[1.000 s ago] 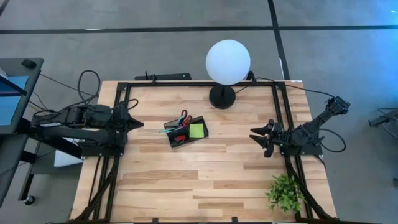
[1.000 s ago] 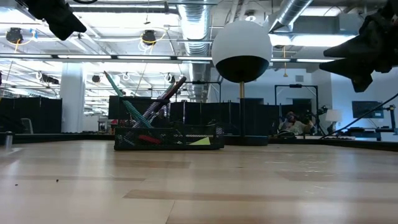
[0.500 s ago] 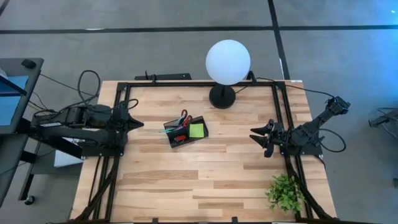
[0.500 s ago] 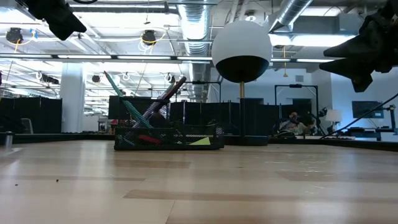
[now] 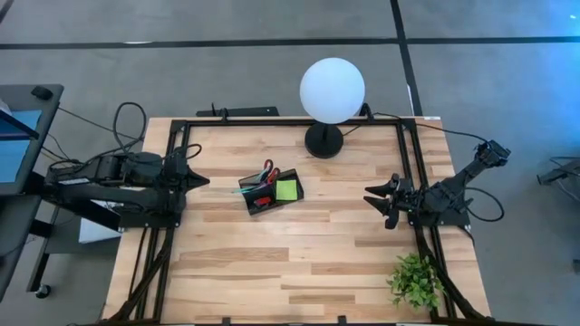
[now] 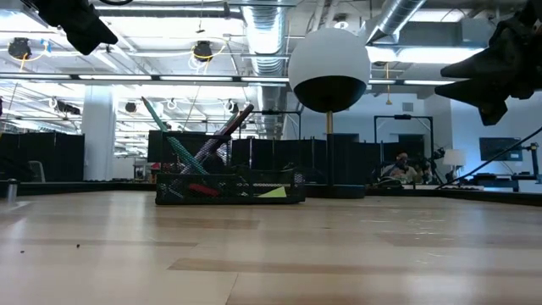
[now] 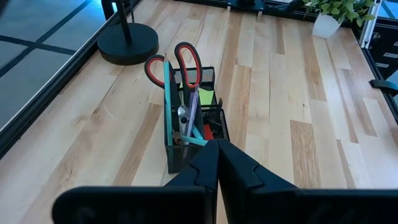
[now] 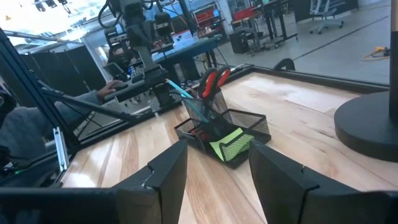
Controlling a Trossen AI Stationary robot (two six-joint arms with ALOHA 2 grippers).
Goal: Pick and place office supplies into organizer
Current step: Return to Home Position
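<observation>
The black mesh organizer (image 5: 271, 192) stands on the table's middle, also seen as organizer (image 7: 193, 124), organizer (image 8: 222, 133) and organizer (image 6: 229, 186). Red-handled scissors (image 7: 180, 61) and pens (image 7: 168, 99) stick upright out of one compartment; the lime-green sticky pad (image 5: 286, 189) and a small red item (image 5: 262, 199) lie in the others. My left gripper (image 5: 203, 180) hovers shut at the table's left side, pointing at the organizer. My right gripper (image 5: 373, 201) hovers open at the table's right side, its fingers (image 8: 163, 171) well apart.
A white globe lamp (image 5: 332, 91) on a black base (image 5: 323, 141) stands at the far edge. A green plant (image 5: 416, 279) sits at the near right corner. A black bar-shaped device (image 5: 245, 111) lies beyond the far edge. Bare wood surrounds the organizer (image 5: 290, 254).
</observation>
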